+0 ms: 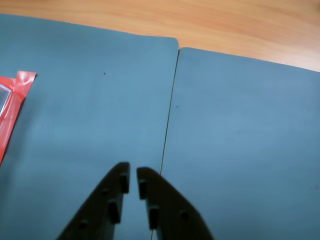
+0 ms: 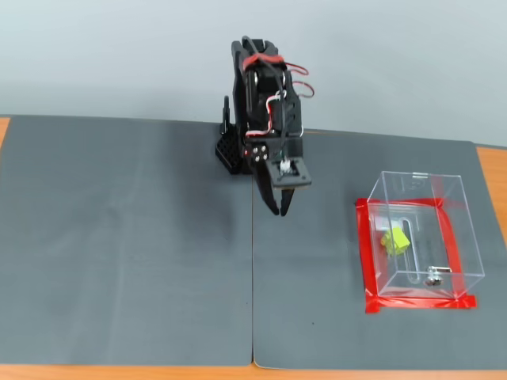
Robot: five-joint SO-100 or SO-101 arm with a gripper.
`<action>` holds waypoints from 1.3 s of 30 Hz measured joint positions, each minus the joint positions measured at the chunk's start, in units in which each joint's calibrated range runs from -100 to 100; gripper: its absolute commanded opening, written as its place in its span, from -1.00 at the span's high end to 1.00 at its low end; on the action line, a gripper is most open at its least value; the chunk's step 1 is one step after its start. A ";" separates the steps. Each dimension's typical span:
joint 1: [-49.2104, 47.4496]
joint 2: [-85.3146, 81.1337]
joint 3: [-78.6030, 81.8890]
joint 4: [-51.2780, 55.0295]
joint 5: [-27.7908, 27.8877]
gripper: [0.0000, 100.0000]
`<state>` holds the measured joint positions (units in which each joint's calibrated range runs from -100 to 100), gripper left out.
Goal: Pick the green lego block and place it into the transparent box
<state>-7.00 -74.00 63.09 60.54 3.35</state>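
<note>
In the fixed view, the green lego block [image 2: 395, 241] already sits inside the transparent box [image 2: 455, 237], well right of the empty, nearly closed pincer [image 2: 282, 212].

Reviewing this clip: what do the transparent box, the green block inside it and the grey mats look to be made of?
The transparent box looks like clear rigid plastic, probably acrylic: see-through walls with bright, sharp edges. The green lego block inside it looks like glossy moulded plastic, judging by its even lime colour; studs are too small to confirm. The grey mats look like matte foam or rubber sheet: no glare, soft rounded corners in the wrist view.
</note>
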 measured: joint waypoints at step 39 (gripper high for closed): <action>10.39 -25.23 34.13 9.37 -0.44 0.96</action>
<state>3.39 -99.24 97.22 69.90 2.91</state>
